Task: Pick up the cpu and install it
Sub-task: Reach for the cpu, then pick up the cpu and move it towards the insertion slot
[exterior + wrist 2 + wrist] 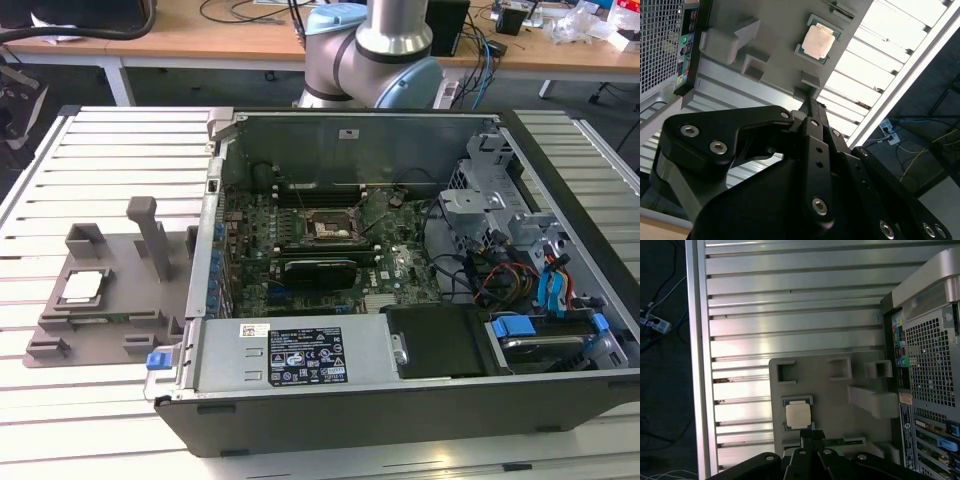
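The cpu (82, 285) is a small square chip with a shiny metal top, lying flat in a recess of the grey plastic tray (110, 330) at the exterior view's left. Both wrist views look down on the cpu (819, 42) (798, 416) from well above. My gripper (810, 102) (812, 437) hangs over the tray's edge near the chip, its black fingers pressed together and holding nothing. The black socket frame (330, 228) sits in the middle of the green motherboard inside the open computer case (400, 400).
The tray carries several raised blocks and a tall post (150, 225). The case stands right beside the tray on a slatted metal table (100, 150). Drive cages and cables (520, 270) crowd the case's right side. The arm's base (375, 50) rises behind the case.
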